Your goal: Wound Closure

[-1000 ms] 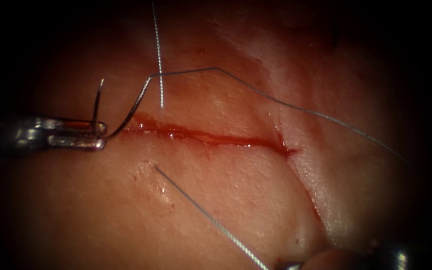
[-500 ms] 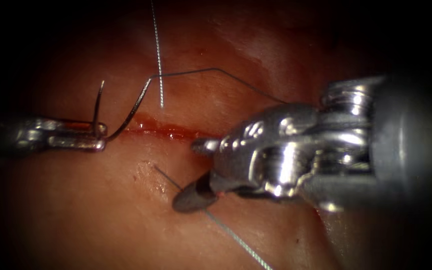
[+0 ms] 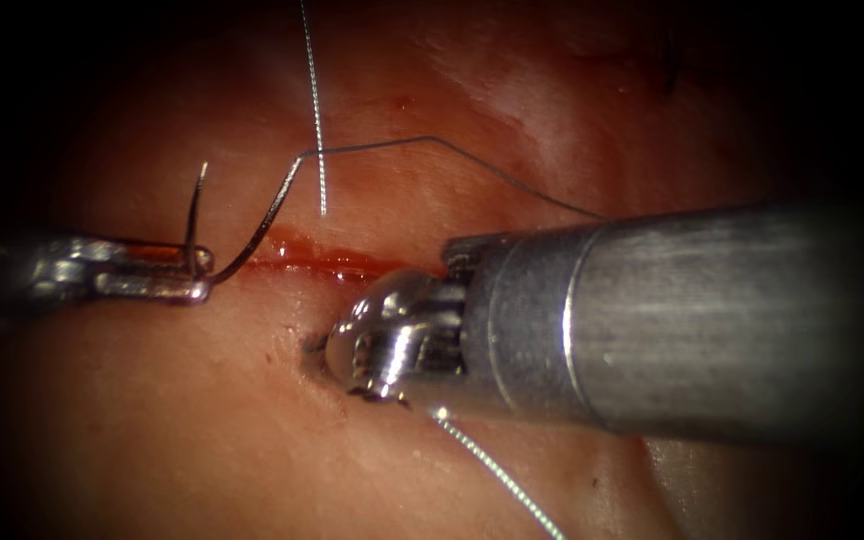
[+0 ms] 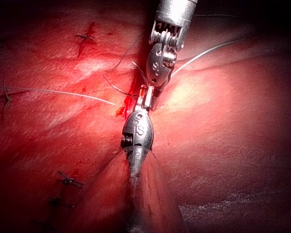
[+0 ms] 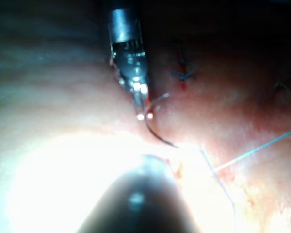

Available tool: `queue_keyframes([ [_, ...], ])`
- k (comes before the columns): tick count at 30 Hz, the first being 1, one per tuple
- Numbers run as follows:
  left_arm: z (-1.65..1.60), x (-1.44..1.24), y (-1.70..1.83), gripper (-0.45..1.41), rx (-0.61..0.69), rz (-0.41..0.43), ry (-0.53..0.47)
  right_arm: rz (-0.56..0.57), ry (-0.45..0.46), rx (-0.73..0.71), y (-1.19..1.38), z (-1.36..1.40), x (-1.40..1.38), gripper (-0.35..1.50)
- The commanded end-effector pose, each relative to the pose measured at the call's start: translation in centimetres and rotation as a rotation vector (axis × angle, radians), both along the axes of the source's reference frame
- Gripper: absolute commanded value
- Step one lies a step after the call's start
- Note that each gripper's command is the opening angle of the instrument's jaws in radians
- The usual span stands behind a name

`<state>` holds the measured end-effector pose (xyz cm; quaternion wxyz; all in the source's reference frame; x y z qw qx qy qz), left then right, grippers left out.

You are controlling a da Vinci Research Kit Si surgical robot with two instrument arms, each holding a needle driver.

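My left tool [image 3: 197,277] lies at the left end of the cut [image 3: 322,263], its jaws shut on the curved needle [image 3: 262,225] near mid-curve. The needle is free of the tissue, tip pointing up. Thread [image 3: 512,185] runs from the needle's tail to the right above the cut. My right tool's shaft [image 3: 672,320] crosses from the right, its wrist bent down onto the tissue just below the cut. Its jaws [image 4: 153,100] look shut where a second run of thread [image 3: 497,470] leaves the tissue, and that thread comes out from under the tool.
A loose thread end [image 3: 317,120] hangs down above the cut. Red fluid lines the cut. Finished stitches [image 4: 87,39] sit on the tissue farther off, with another stitch [image 5: 184,73] beyond the left tool [image 5: 136,82].
The right tool came in from the lower right with open jaws around the lower thread, then tipped down and shut there. The left tool and needle have not moved.
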<state>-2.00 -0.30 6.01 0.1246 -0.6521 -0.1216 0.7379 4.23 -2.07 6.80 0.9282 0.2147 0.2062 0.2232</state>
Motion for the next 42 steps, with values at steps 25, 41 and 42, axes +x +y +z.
queue_keyframes([
  [25,0.06,-0.05,-0.03,-0.45,0.0,0.001,-0.002,-0.035,0.044,-0.022,-0.4,-0.46,-0.27,-0.35],
  [41,0.07,-0.06,-0.03,-0.45,-0.001,0.002,-0.003,-0.16,0.081,0.057,-0.91,-0.61,-0.55,-0.35],
  [42,0.07,-0.06,-0.03,-0.45,-0.001,0.002,-0.003,-0.168,0.078,0.057,-0.95,-0.63,-0.58,-0.35],
])
